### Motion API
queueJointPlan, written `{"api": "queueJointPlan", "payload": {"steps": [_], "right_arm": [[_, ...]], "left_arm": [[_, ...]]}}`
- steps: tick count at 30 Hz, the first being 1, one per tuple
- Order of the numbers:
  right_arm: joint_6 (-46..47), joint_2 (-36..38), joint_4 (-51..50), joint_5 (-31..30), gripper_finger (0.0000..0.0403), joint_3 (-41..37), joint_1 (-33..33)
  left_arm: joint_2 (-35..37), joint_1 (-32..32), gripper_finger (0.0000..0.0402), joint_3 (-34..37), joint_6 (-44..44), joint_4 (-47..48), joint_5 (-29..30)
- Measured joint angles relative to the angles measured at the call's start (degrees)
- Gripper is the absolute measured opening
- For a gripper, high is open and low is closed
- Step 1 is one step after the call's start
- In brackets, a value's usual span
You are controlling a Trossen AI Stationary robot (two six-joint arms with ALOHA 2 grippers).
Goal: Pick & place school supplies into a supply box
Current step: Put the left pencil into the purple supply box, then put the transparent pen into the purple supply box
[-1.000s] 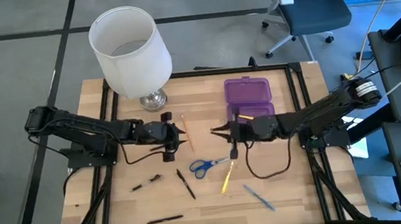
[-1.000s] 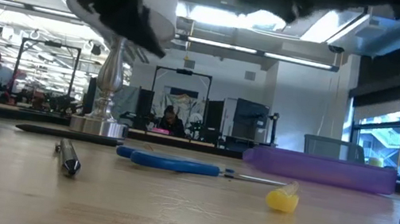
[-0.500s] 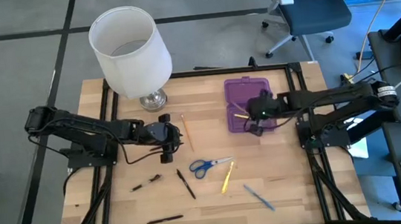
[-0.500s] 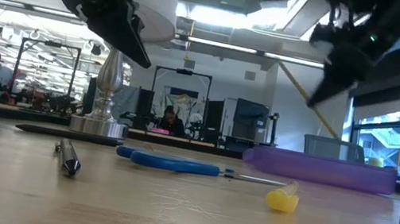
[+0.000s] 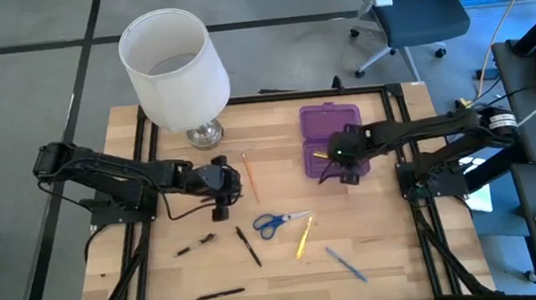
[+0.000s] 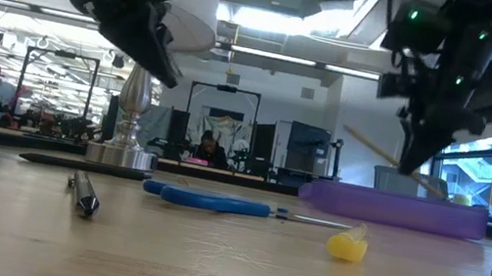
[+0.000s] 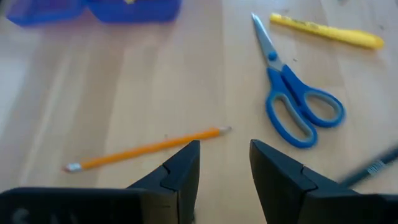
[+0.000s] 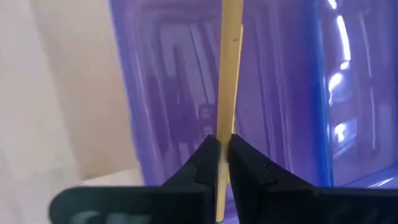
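Observation:
The supply box (image 5: 331, 135), a translucent purple case, lies open at the far right of the table. My right gripper (image 5: 335, 166) hangs over its near half, shut on a yellowish pencil (image 8: 229, 74). My left gripper (image 5: 234, 177) hovers open at mid-table, above and just left of an orange pencil (image 7: 146, 148) that lies flat. Blue-handled scissors (image 5: 279, 221), a yellow highlighter (image 5: 304, 236), a blue pen (image 5: 345, 263) and black pens (image 5: 248, 245) lie flat on the near half of the table. My right gripper pinches the pencil's shaft (image 8: 222, 144) between its two fingers and comes at it steeply from above. The pencil is lifted and slants in the low view (image 6: 377, 152), its lower end down at the box's rim (image 6: 440, 194). Whether that end touches the box I cannot tell.
A lamp with a white shade (image 5: 172, 65) on a silver base (image 5: 204, 134) stands at the table's far left. More black pens lie at the near left (image 5: 195, 245) and near edge (image 5: 220, 294). In the low view, people sit in the room behind.
My right gripper has carried the pencil from mid-table toward the right edge to over the supply box, sinking and tipping from about level to steeply downward. The pencil now slants down to the box. My left gripper has stayed in place, turning slightly.

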State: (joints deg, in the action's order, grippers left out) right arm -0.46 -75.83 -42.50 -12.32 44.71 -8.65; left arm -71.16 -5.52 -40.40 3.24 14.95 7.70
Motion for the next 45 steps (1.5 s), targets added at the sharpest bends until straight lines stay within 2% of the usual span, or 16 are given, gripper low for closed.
{"api": "queueJointPlan", "payload": {"steps": [7,11,21,34,38,45], "right_arm": [[-1.5,-6.8,0.0,0.0,0.003,0.0,-1.5],[-1.6,-9.7,0.0,0.0,0.003,0.0,-2.1],[0.0,-12.0,0.0,-0.1,0.0034,0.0,-2.4],[1.3,-11.8,-0.7,-0.1,0.0115,0.2,-2.4],[5.4,-11.4,-3.0,-0.1,0.0121,3.0,-2.4],[13.8,-7.2,-2.6,-0.3,0.0122,8.8,-1.6]], "left_arm": [[0.0,0.0,0.013,0.0,7.0,4.9,-0.3],[-1.0,0.0,0.013,0.0,6.9,6.8,0.6],[-6.0,5.2,0.0129,0.0,11.1,10.4,2.7],[-8.7,6.1,0.0131,0.1,6.6,10.7,2.9],[-8.7,6.1,0.0149,0.0,7.6,12.2,2.9],[-8.7,6.1,0.0216,0.0,8.1,15.6,1.1]]}}
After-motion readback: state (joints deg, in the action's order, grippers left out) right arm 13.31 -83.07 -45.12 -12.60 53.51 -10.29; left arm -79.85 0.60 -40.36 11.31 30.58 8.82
